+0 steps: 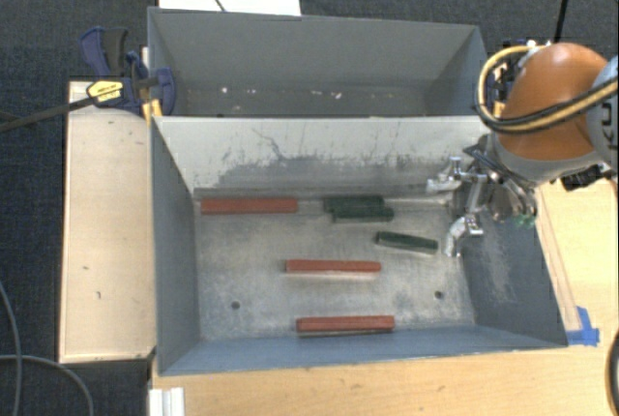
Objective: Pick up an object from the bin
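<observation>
Camera view, looking down from above: I am working a grey metal bin point(290, 153) with six small bars lying flat on its floor, all but two well apart from one another. I take that to mean they are simply loose, so that any one lying apart could be lifted without disturbing the rest.

My claw point(450, 209) hangs low at the bin's right side, where the arm reaches in. Its two metal fingers stand spread with nothing between them.

The closest piece is a slim dark green bar point(406, 242), slightly tilted, its right end just beside the claw's near finger. I judge it the likeliest pick.

- **Dark green (three):** the slim bar and two dark green bars side by side farther back.
- **Reddish-brown bars (three):** far left point(249, 205), middle point(332, 266) and near point(345, 324).
</observation>
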You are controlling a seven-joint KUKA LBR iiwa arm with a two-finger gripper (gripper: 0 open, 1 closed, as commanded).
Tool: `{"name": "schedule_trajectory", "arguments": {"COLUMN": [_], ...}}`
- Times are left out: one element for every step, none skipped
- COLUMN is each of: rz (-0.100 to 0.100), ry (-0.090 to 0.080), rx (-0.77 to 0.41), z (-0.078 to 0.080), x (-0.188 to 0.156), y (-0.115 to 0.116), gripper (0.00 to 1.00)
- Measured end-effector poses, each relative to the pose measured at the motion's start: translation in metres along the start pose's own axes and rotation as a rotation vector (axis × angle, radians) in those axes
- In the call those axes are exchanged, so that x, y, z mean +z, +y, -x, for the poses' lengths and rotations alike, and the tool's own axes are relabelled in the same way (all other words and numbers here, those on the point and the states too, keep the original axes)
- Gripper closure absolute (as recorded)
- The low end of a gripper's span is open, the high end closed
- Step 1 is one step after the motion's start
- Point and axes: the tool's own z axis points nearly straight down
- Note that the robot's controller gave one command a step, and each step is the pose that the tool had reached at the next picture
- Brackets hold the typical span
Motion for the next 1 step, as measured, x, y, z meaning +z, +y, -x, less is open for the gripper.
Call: {"name": "schedule_trajectory", "arguments": {"rz": [0.000], "ry": [0.000], "rx": [0.000], "z": [0.0000], "x": [0.0000], "y": [0.0000], "gripper": [0.00]}}
